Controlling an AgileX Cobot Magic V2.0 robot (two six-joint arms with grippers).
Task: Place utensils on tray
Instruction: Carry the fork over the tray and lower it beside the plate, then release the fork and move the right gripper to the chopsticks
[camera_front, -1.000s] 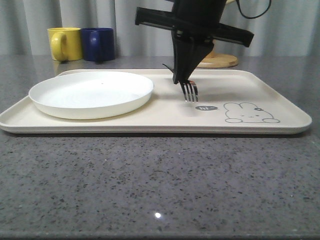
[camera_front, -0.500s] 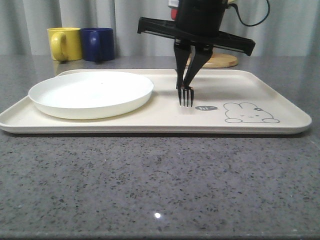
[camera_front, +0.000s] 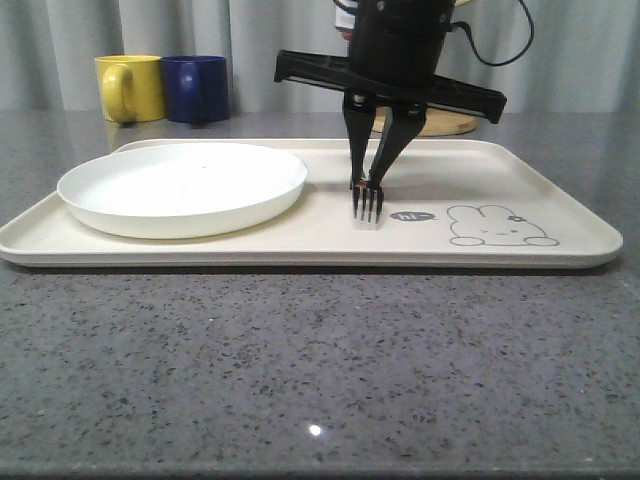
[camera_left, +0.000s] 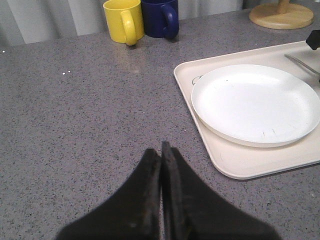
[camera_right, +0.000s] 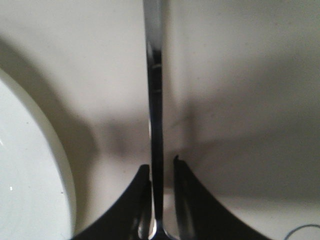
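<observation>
- My right claw (camera_front: 366, 185) hangs over the middle of the tray (camera_front: 560, 205), fingers pointing down.
- Fork (camera_front: 368, 202) sits between those fingers, tines toward the front edge of the tray, tips at or just above the tray surface; I cannot tell if they touch.
- In the right wrist view the fork's handle (camera_right: 154, 100) runs straight out from between the two black fingers (camera_right: 137, 200). One finger presses the handle, the other shows a thin sliver of gap, so I cannot tell whether the claw (camera_right: 159, 200) is clamped on the fork or already let go.
- Fork lies between the white plate (camera_front: 182, 187) and the "hi" bubble (camera_front: 412, 215), just beside the bubble; the rabbit drawing (camera_front: 497, 227) is further toward the tray's right end.
- Plate sits on the left half of the tray, nothing on it; in the right wrist view its rim (camera_right: 30, 165) curves past near the claw.
- My left claw (camera_left: 161, 190) is clenched, fingers pressed together with nothing between them, over bare grey counter (camera_left: 80, 125), well apart from the tray's corner (camera_left: 235, 167).
- Left wrist view also picks up the plate (camera_left: 255, 102) on the tray and part of the fork's handle (camera_left: 302, 64) at the frame edge.
- Yellow mug (camera_front: 131, 87) and dark blue mug (camera_front: 196, 88) stand touching side by side at the back left of the counter, off the tray.
- Round wooden base (camera_front: 445, 122) sits behind the tray, partly hidden by my right arm.
</observation>
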